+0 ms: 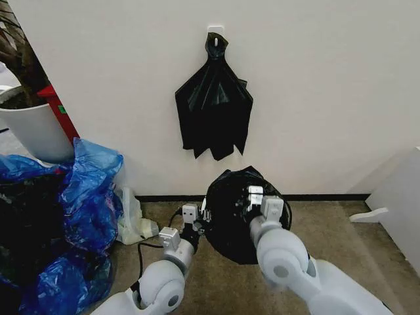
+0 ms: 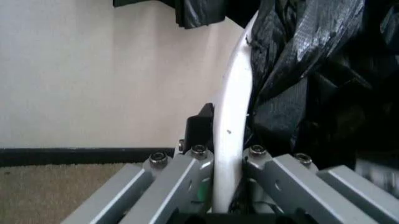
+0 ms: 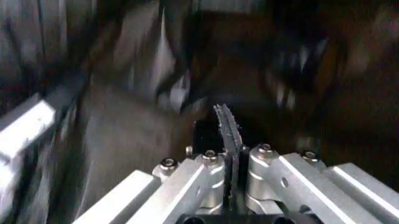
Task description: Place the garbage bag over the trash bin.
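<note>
The trash bin stands on the floor by the wall, almost wholly wrapped in the glossy black garbage bag (image 1: 230, 226). My left gripper (image 1: 195, 222) is at its left side, shut on the bin's cream-white rolled rim (image 2: 232, 102), which runs between the jaws of the left gripper (image 2: 223, 137). Crumpled folds of the garbage bag (image 2: 311, 70) hang just beside that rim. My right gripper (image 1: 258, 198) sits over the top right of the bin. In the right wrist view the right gripper (image 3: 225, 126) is shut, with only its own dark finger pads showing between the jaws.
A fan-shaped bunch of black bags (image 1: 214, 111) hangs from a wall hook above the bin. Blue plastic bags (image 1: 85, 197) pile up at the left, below a white plant pot (image 1: 33, 128). A pale bag (image 1: 133, 222) lies beside them. White furniture (image 1: 400, 197) stands at the right.
</note>
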Robot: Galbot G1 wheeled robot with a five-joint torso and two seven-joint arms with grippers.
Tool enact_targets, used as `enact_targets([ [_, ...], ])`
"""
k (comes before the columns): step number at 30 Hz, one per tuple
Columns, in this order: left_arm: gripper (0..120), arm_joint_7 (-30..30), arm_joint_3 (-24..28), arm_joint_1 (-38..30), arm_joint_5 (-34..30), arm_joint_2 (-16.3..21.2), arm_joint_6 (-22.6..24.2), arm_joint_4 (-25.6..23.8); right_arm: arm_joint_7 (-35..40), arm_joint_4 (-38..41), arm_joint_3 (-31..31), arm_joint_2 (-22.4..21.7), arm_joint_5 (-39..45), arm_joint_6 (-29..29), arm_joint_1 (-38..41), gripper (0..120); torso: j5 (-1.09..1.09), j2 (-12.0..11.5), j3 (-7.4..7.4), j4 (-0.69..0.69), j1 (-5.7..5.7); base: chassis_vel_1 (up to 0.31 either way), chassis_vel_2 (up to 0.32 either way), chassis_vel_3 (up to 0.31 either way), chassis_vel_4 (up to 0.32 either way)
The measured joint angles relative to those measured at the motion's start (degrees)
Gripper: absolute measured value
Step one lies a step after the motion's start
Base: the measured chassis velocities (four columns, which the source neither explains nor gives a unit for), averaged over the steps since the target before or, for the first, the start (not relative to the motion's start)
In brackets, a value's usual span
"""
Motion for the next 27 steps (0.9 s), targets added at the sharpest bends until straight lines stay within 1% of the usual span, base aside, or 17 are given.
enact_targets([
  [7,1,-0.09,1.84,-0.89,0.24,-0.41,-0.01,-0.23,0.27,-2.34,-0.5,1.94,-0.2,-0.29,-0.43,0,0.0,0.0,0.0,0.03,0.0,0.0,0.0,0.0,0.0],
  [15,1,0.59,2.18,0.97,3.53,-1.3,-0.38,-0.99,2.44,-5.3,-1.06,2.67,-0.28,-0.36,-0.44,0,0.0,0.0,0.0,0.03,0.0,0.0,0.0,0.0,0.0],
  [19,1,1.2,2.42,1.25,4.39,-1.05,-0.53,-1.78,2.77,-6.88,-1.03,2.72,-0.76,-0.36,-0.69,0,0.0,0.0,0.0,0.02,0.0,0.0,0.0,0.0,0.0],
  [27,1,2.35,4.72,1.05,5.06,0.2,-0.89,-2.32,3.35,-8.47,-0.12,3.26,-1.25,-0.2,-0.79,0,0.0,0.0,0.0,0.02,0.0,0.0,0.0,0.0,0.0],
])
